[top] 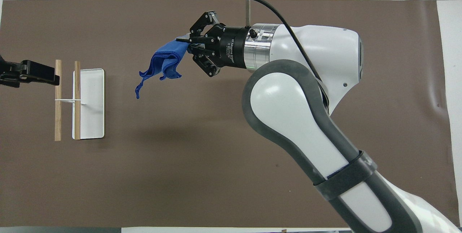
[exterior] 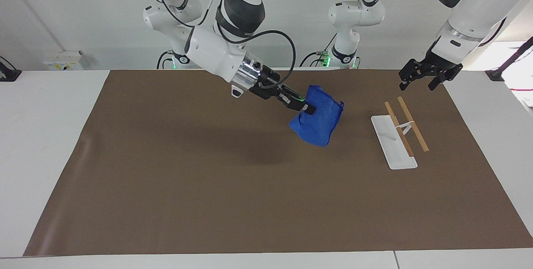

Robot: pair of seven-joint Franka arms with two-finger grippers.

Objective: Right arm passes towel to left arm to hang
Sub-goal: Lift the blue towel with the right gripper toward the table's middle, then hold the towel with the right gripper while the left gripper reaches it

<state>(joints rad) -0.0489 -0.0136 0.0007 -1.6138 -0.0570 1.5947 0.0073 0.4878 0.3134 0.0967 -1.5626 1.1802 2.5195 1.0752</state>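
The right gripper clamped the towel above mid-table. The left gripper waited, fingers apart, over the rack. Hold the towel high enough for a free edge to be grasped.

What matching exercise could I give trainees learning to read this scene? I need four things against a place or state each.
Things:
1. towel
2. right end effector
3. left end effector
4. towel rack

Places or states:
A. stands on the brown mat, toward the left arm's end of the table
B. hangs in the air, held by one edge
C. shut on blue cloth over the middle of the mat
D. open, holding nothing, near the rack

Pairs: 1-B, 2-C, 3-D, 4-A
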